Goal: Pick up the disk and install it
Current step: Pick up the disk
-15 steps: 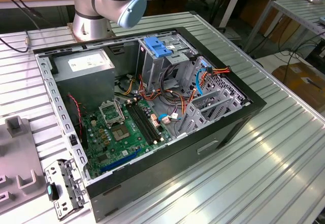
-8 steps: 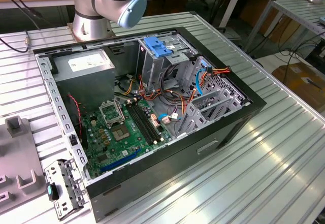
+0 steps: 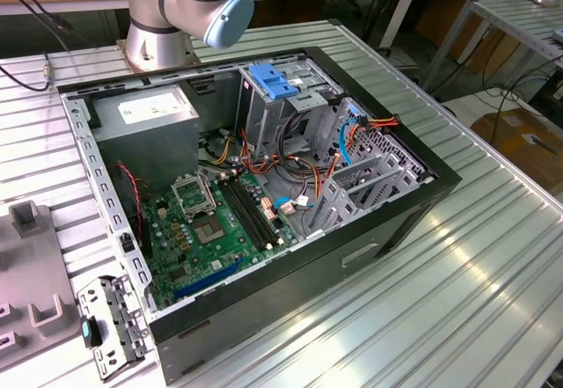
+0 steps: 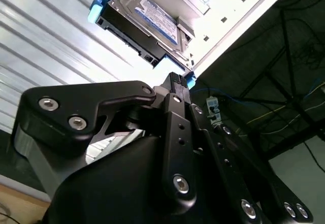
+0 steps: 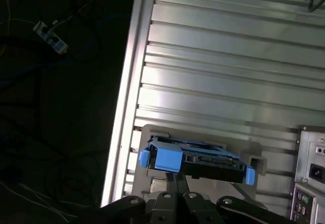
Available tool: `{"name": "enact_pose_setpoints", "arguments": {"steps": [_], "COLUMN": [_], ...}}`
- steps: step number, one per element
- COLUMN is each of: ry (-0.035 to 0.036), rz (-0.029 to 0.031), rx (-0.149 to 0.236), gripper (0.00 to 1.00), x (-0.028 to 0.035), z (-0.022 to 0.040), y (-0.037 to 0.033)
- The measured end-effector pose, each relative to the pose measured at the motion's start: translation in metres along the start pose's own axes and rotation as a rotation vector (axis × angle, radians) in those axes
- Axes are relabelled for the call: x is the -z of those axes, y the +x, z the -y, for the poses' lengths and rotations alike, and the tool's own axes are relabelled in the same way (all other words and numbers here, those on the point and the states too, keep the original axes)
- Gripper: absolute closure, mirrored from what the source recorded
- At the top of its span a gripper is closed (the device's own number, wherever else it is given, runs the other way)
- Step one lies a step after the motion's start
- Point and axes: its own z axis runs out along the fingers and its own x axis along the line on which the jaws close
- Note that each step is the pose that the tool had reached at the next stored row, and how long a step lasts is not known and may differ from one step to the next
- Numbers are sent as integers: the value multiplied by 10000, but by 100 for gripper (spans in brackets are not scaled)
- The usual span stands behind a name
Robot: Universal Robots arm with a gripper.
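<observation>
Blue-railed disk [image 4: 142, 25], white-blue label [image 4: 155, 13], tool [image 4: 175, 81] near

Exterior view overlooks the computer case [image 3: 352, 260]; both wrist views share the disk [image 4: 152, 16] [image 5: 213, 161].

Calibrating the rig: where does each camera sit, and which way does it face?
Exterior view: off the arm, above the table, angled down on the open computer case; the arm's base shows beyond it.
First wrist view: on the arm, looking down past the gripper at the disk by the table edge.
Second wrist view: on the arm, looking along the gripper at the disk.
Shared: both wrist views show the disk and the gripper.
</observation>
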Motion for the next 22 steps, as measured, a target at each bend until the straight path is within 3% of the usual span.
{"name": "enact_pose_setpoints", "arguments": {"steps": [9, 12, 19, 22], "ry": [2, 2, 4, 4], "rz": [-79, -120, -183, -186], "rx": [1792, 2729, 4147, 4223], "gripper": [89, 89, 89, 89], "x": [0, 0, 1, 0], "z": [0, 0, 1, 0], "y": [0, 0, 0, 0]}}
